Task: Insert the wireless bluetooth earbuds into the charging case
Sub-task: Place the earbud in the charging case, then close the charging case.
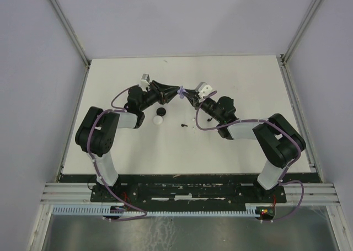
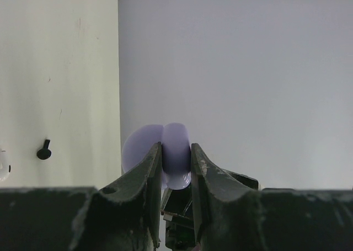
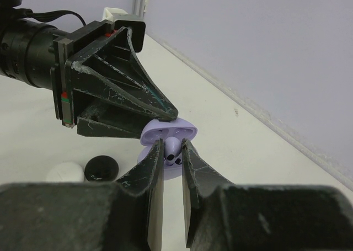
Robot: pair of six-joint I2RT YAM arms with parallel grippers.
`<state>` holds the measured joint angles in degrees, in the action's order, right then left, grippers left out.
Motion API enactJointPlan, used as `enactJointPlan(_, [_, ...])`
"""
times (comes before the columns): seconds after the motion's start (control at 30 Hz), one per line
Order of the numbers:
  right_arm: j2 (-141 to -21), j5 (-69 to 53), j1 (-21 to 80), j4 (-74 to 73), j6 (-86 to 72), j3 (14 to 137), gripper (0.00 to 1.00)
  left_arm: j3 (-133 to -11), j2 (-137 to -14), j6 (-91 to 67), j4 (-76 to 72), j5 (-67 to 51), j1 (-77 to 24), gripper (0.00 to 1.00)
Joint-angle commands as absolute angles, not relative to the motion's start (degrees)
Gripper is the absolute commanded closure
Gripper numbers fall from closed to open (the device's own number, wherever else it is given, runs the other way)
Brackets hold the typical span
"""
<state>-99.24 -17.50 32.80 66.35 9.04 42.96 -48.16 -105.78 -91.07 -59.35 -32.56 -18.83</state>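
Observation:
My left gripper [image 1: 174, 90] is shut on an open pale lilac charging case [image 1: 181, 90], held above the middle of the table. In the left wrist view the case [image 2: 138, 146] sits clamped between my fingers. My right gripper [image 3: 172, 144] is shut on a lilac earbud [image 3: 172, 148], held right at the open case [image 3: 168, 132], between its lid and base. A black earbud [image 1: 183, 125] lies on the table below the grippers, and it also shows in the left wrist view [image 2: 44, 150]. Small white pieces [image 1: 196, 131] lie near it.
A black round puck [image 1: 161, 112] and a white round puck [image 1: 158, 120] sit on the table by the left arm; both show in the right wrist view [image 3: 102, 168], [image 3: 66, 172]. Grey walls enclose the white table [image 1: 248, 85].

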Motion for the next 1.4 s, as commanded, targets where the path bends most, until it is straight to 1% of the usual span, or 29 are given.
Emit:
enactJointPlan(0.0, [-98.2,-15.0,32.7,64.3,7.5,44.4,0.8,-49.9,-104.2,-92.1,-66.8,-32.7,-18.9,0.97])
enactJointPlan(0.27, [-98.2,-14.9,32.7,64.3,7.0,44.4,0.75,-49.9,-104.4,-92.4,-67.5,-32.8,-18.9,0.97])
enactJointPlan(0.5, [-98.1,-14.8,32.7,64.3,6.8,44.6,0.74,-49.9,-104.6,-92.9,-68.1,-32.8,-18.9,0.97])
enactJointPlan(0.6, [-98.1,-14.8,32.7,64.3,6.7,44.6,0.72,-49.9,-104.6,-92.8,-68.1,-32.8,-18.9,0.97])
enactJointPlan(0.67, [-98.0,-14.8,32.7,64.4,6.7,44.6,0.69,-49.9,-104.6,-92.8,-68.0,-32.8,-18.9,0.97])
enactJointPlan(0.83, [-97.5,-14.5,32.7,67.0,5.9,43.8,0.5,-49.7,-104.8,-92.8,-68.0,-32.6,-19.0,0.97])
enactJointPlan(0.87, [-97.3,-14.4,32.7,67.9,5.8,43.5,0.47,-49.7,-104.8,-92.9,-68.2,-32.6,-18.9,0.97])
enactJointPlan(1.0, [-96.0,-12.8,32.7,71.6,4.5,42.5,0.41,-49.5,-104.9,-92.8,-68.2,-32.5,-18.9,0.97])
enactJointPlan(1.13, [-94.8,-12.2,32.7,75.1,2.8,41.6,0.31,-49.4,-105.0,-92.7,-68.0,-32.6,-18.9,0.97])
enactJointPlan(1.37, [-92.7,-10.6,32.4,77.4,-0.2,40.6,0.29,-49.7,-105.5,-92.4,-67.4,-32.6,-18.9,0.97])
